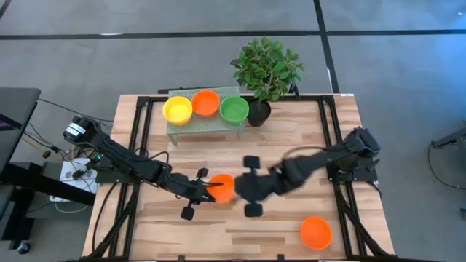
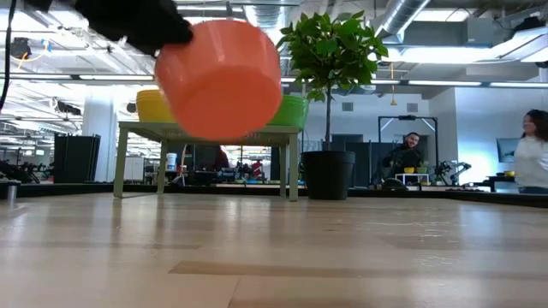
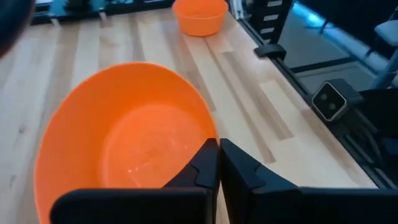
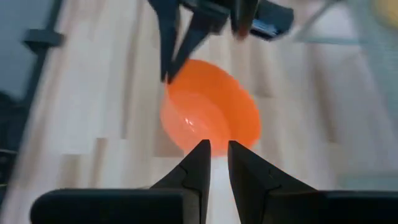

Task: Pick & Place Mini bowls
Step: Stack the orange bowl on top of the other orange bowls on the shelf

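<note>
The left gripper [image 1: 206, 188] pinches the rim of 1 orange mini bowl [image 1: 222, 187] and holds it up above the middle of the table [image 1: 291, 138], likely to carry it to the small stand [image 1: 204, 124]. The right gripper [image 1: 251, 185] sits just beside this bowl, its fingers nearly together, holding nothing.

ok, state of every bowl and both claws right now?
Held glossy orange plastic bowl: lifted off the table, tilted, rim pinched by the left claw.
Orange plastic bowl near the table's front right: upright on the table, free.
Yellow, orange and green plastic bowls: upright in a row on the small rack.
Left claw: shut on the held bowl's rim.
Right claw: at the held bowl, nearly shut, not gripping it.
</note>
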Action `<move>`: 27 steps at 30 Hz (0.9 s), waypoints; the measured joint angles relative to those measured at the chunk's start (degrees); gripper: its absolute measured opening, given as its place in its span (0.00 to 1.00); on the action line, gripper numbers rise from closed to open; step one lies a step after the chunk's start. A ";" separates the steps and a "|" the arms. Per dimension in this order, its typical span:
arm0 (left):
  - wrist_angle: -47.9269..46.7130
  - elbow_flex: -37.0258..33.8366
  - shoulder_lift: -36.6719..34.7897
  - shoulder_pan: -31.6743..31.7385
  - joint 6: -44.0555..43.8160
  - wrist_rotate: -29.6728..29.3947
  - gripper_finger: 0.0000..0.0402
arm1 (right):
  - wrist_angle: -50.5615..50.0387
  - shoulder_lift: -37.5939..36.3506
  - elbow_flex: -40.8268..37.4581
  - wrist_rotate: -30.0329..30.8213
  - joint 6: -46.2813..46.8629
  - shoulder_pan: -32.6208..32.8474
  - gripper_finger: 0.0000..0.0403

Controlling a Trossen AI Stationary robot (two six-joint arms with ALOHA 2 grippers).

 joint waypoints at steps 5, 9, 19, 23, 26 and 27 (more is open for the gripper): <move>-19.55 11.34 -1.16 0.06 3.33 -4.91 0.02 | 3.14 -3.40 -12.17 10.32 4.56 6.90 0.13; -33.16 21.27 -1.50 2.45 7.84 -9.89 0.03 | 13.45 -6.02 -24.03 10.25 8.55 8.59 0.13; -46.56 33.15 -4.87 18.89 12.74 -11.39 0.02 | 41.86 -11.59 -44.26 -3.46 -1.97 4.20 0.13; -48.98 32.98 -6.33 28.13 14.02 -11.39 0.03 | 49.30 -15.20 -48.97 -8.50 -7.04 1.55 0.13; -48.69 32.98 -6.45 34.81 15.94 -8.96 0.02 | 55.10 -17.53 -52.29 -9.04 -8.20 -0.70 0.13; -48.16 32.98 -6.20 36.81 16.60 -7.90 0.02 | 55.50 -18.53 -53.46 -9.01 -7.91 -1.45 0.13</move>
